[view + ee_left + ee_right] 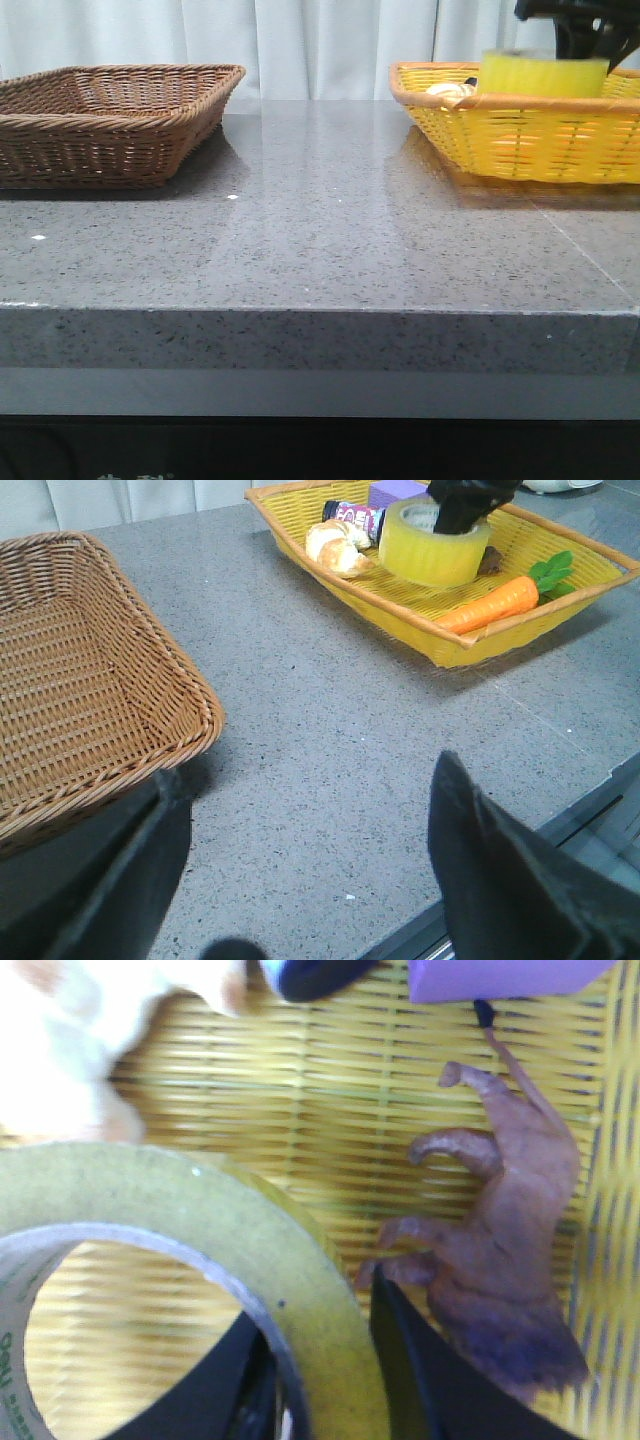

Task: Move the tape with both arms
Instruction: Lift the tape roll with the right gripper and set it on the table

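Observation:
The tape (428,548) is a wide translucent yellow roll in the yellow basket (400,615) at the table's far right. In the front view the tape (543,72) shows blurred above the basket rim (520,102). My right gripper (320,1332) is shut on the roll's wall (210,1210), one black finger (235,1380) inside the white core with green letters and one finger (420,1370) outside. It also shows in the front view (575,22). My left gripper (300,820) is open and empty, high over the table near its front edge, beside the brown basket (80,680).
In the yellow basket lie a bread roll (335,548), a dark can (355,518), a purple box (395,492), a toy carrot (500,602) and a brown clawed toy (500,1260) right next to the outer finger. The brown basket (110,110) holds nothing I can see.

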Available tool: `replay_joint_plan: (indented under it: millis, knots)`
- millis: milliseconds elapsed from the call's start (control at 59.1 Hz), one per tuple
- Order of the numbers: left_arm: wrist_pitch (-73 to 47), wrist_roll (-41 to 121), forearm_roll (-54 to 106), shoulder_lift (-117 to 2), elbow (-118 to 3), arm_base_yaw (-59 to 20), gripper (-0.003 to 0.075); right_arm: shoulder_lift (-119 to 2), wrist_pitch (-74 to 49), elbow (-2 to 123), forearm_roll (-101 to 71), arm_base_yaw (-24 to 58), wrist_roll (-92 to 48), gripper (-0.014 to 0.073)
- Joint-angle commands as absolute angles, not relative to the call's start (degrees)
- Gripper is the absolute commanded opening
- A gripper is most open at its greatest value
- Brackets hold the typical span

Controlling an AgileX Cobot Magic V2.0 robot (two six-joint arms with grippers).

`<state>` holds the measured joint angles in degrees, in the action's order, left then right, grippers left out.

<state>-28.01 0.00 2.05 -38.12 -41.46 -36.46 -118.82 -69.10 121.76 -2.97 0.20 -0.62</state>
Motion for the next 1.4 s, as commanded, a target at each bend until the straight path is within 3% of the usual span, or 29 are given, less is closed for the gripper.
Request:
replay_joint_plan:
  millis: [0, 254, 592, 897, 1387]
  knots:
    - [-23.5, -0.4, 2.6, -38.3, -43.6, -36.9, 0.0490, -111.9, -67.6, 124.2, -5.4, 0.2, -1.0, 0.0150]
    - [-23.5, -0.4, 2.6, -38.3, -43.6, -36.9, 0.0490, -105.2, -68.0, 124.2, -6.7, 5.6, -4.0, 0.0150]
    - [-23.5, -0.4, 2.6, -38.3, -43.6, -36.9, 0.0490, -103.5, -67.6, 123.9, -6.1, 21.8, -4.2, 0.0150]
    - [-23.5, -0.4, 2.6, -38.3, -43.6, -36.9, 0.0490, -103.5, -61.8, 114.0, -3.3, 32.2, -4.2, 0.0150]
    - [-23.5, -0.4, 2.6, -38.3, -43.6, -36.9, 0.0490, -104.5, -50.0, 100.3, 4.6, 34.3, -4.2, 0.0150]
